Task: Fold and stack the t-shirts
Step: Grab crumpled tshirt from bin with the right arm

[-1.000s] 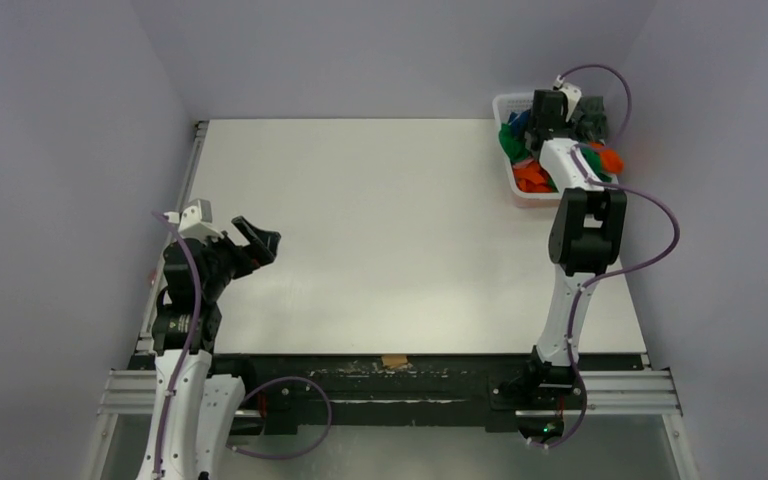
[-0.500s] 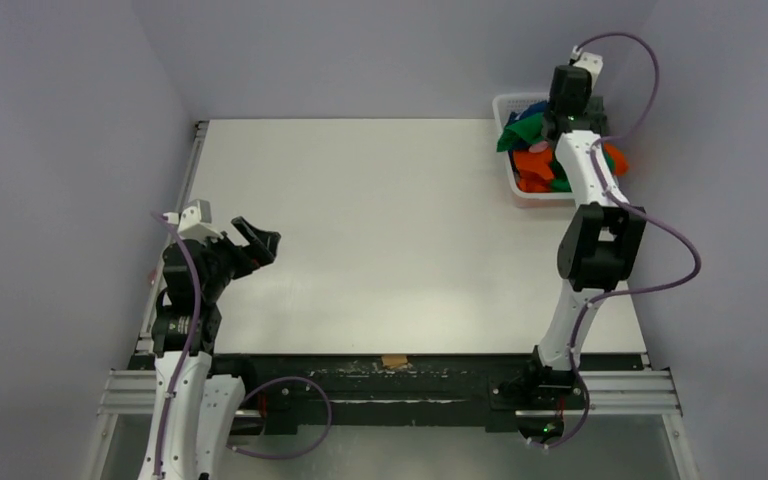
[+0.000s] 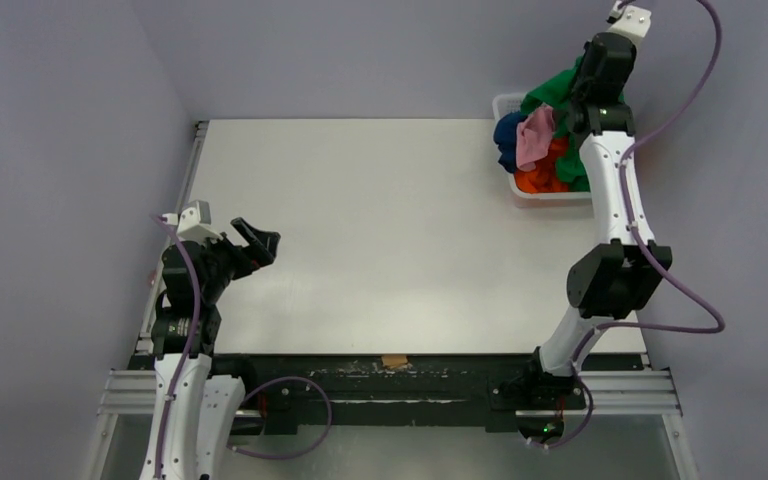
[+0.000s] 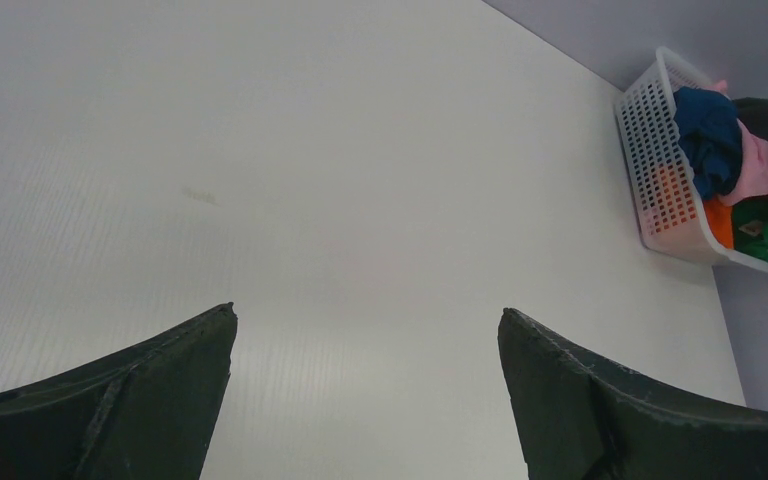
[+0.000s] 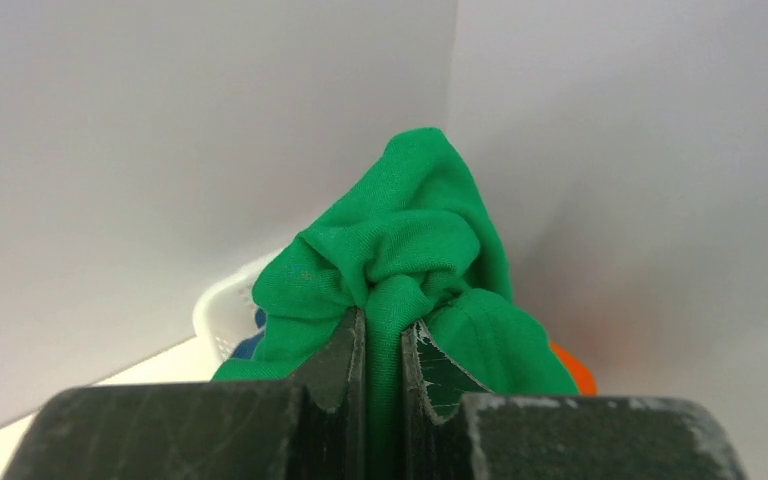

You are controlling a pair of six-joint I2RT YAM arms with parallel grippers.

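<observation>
Top external view, lower left: the left jaws hang spread wide over the counter (image 3: 380,220), gripping nothing. At the upper right, the right jaws are pinched tight on a bunched fold of the green shirt (image 3: 558,90), held high above the white basket (image 3: 505,103). Its lower part hangs down into the heap there, beside the pink shirt (image 3: 536,135), the navy shirt (image 3: 508,135) and the orange shirt (image 3: 540,180).

The step in hand looks like drawing the first shirt out of the basket. Next the right jaws will likely open while still over the basket, letting it back down among the others.
</observation>
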